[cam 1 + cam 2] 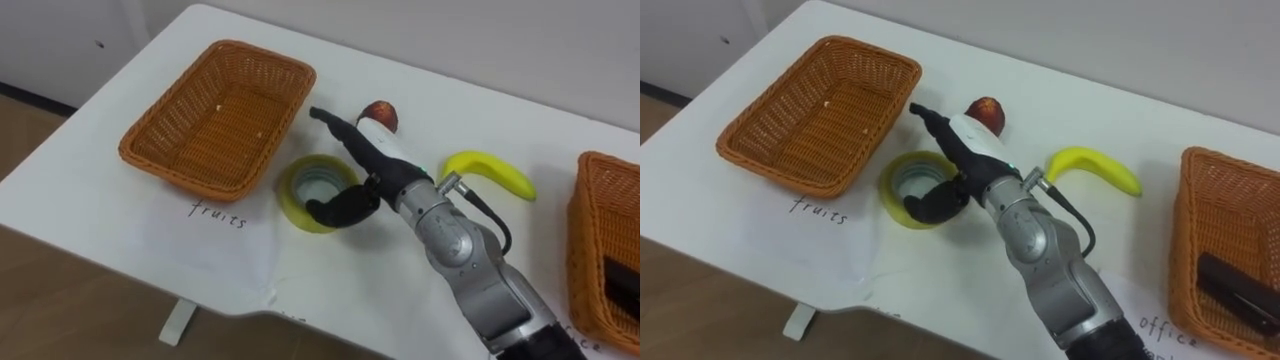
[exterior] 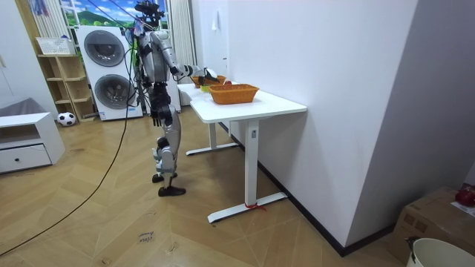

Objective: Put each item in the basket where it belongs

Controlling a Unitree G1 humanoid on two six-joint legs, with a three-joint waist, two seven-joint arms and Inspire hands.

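The right arm is reaching in from five o'clock across the white bench [image 1: 120, 240], and the right hand [image 1: 378, 152] is hovering just over the yellow tape roll [image 1: 292, 195]. Its fingers are stretching out straight towards eleven o'clock and gripping nothing, while the dark thumb is hanging down against the roll's near rim. The tape roll is lying flat on the bench, just beside the right wall of the empty wicker basket [image 1: 200, 185] at its ten o'clock. An apple [image 1: 383, 113] is sitting at the roll's one o'clock, partly behind the hand. A banana [image 1: 495, 170] is lying at three o'clock. Beyond it, a second wicker basket [image 1: 590, 260] is holding a dark object [image 1: 622, 285]. In the room view the left hand [image 2: 154, 115] is hanging at the robot's side; whether it is open I cannot tell
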